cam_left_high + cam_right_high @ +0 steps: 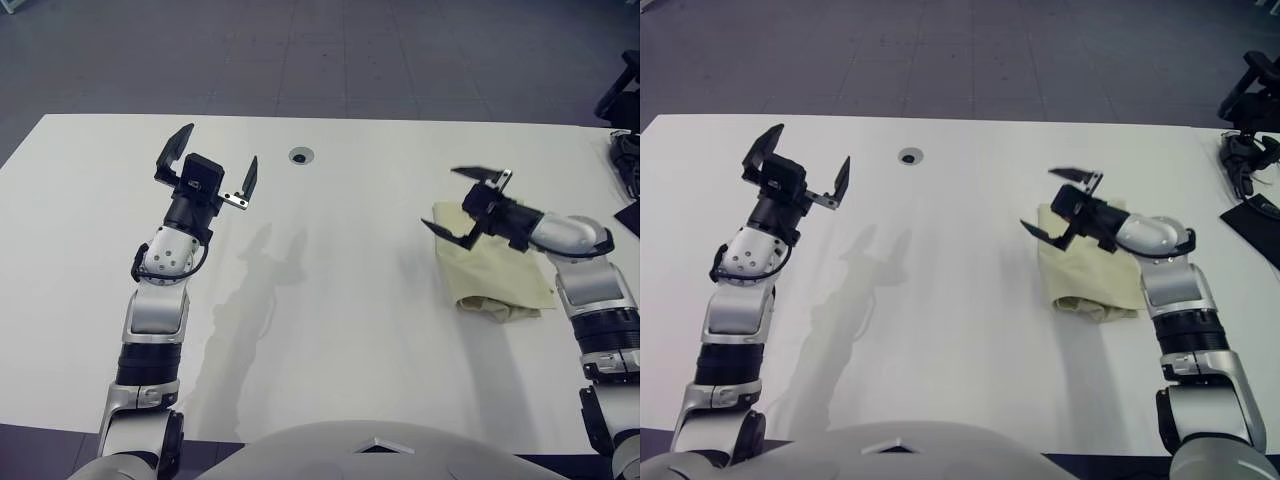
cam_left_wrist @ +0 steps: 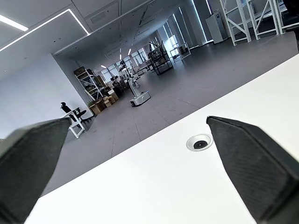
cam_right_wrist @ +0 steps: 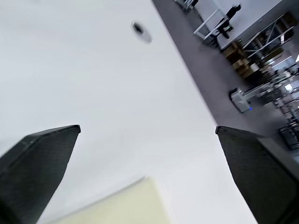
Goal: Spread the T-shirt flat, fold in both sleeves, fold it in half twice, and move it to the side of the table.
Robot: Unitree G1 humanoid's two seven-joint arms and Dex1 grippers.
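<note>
1. White bench [image 1: 350, 330] spreads nearest, bare across its middle and left.
2. Pale yellow T-shirt [image 1: 500, 285] lies folded into a compact bundle on the right part of the bench, near the right arm; its nearest edge is bunched and rumpled, the rest flat.
3. The right pincer [image 1: 440, 198] hangs at the bundle's far-left corner with its fingers spread wide and nothing between them; I cannot tell whether the lower finger touches the cloth; the right wrist view shows that yellow corner between the two dark fingers.
4. The left pincer [image 1: 218, 148] is raised over the left part of the bench, well apart from the T-shirt; it gapes wide and holds nothing.
5. A round cable grommet [image 1: 300, 155] sits in the bench top near the far edge; black gear [image 1: 1245, 165] lies at the far right corner.
6. Grey tiled floor [image 1: 300, 50] runs beyond.
</note>
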